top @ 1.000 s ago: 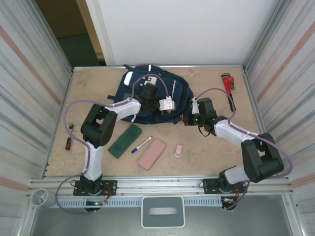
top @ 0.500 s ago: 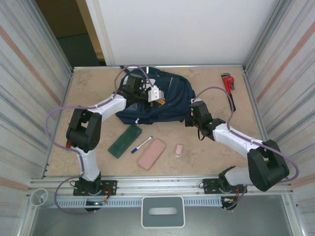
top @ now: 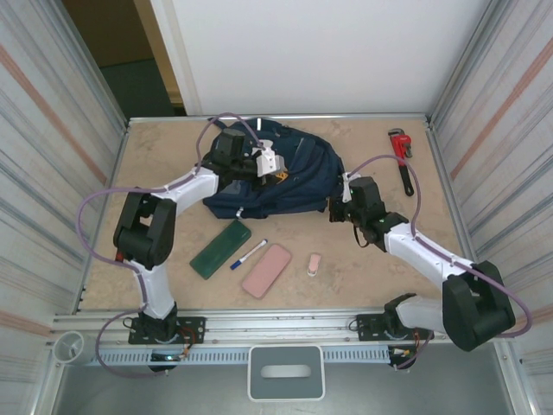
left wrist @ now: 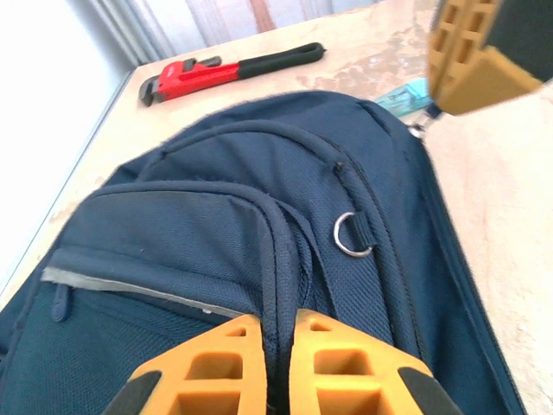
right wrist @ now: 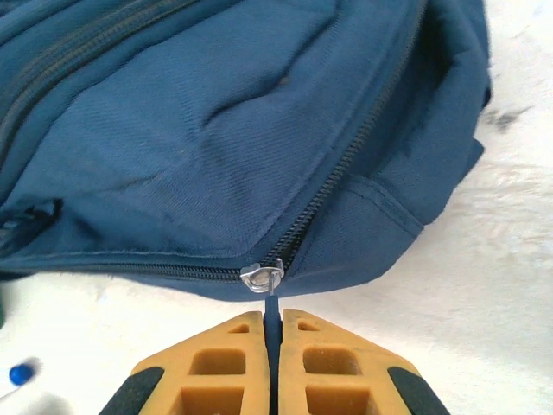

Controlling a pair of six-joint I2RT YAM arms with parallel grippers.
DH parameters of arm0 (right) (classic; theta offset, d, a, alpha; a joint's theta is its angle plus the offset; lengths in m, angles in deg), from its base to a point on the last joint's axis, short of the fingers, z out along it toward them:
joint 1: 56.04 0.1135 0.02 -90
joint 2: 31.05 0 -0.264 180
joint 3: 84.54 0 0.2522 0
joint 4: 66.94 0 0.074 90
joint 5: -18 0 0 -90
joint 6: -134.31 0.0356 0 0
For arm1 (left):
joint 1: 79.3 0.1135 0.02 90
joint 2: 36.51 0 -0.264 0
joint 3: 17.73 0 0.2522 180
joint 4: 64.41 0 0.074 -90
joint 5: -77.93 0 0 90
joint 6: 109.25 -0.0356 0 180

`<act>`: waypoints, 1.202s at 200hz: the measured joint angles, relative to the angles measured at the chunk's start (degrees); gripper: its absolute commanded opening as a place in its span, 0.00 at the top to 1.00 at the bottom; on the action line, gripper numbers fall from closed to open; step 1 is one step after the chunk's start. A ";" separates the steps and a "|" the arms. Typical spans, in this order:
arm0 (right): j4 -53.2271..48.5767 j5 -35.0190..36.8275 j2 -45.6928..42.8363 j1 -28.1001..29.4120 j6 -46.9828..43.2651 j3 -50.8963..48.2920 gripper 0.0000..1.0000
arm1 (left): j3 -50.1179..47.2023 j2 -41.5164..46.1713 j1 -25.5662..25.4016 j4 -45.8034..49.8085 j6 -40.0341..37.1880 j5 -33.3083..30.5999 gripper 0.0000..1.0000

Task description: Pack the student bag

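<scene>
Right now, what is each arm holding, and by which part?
Right gripper: jaws shut on the zipper pull of the student bag. Left gripper: jaws pinch a raised seam on the bag's front.

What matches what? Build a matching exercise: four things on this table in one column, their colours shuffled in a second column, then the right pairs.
Things
1. student bag
2. wrench
3. long box
4. rounded pouch

Colours
A. pink
B. navy blue
C. red with a black handle
D. dark green

Pairs: 1-B, 2-C, 3-D, 4-A
</scene>
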 measured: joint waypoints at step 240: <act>12.81 -9.75 5.99 8.39 0.09 0.26 1.00 | 12.57 -1.38 -8.85 11.19 36.57 -35.34 1.00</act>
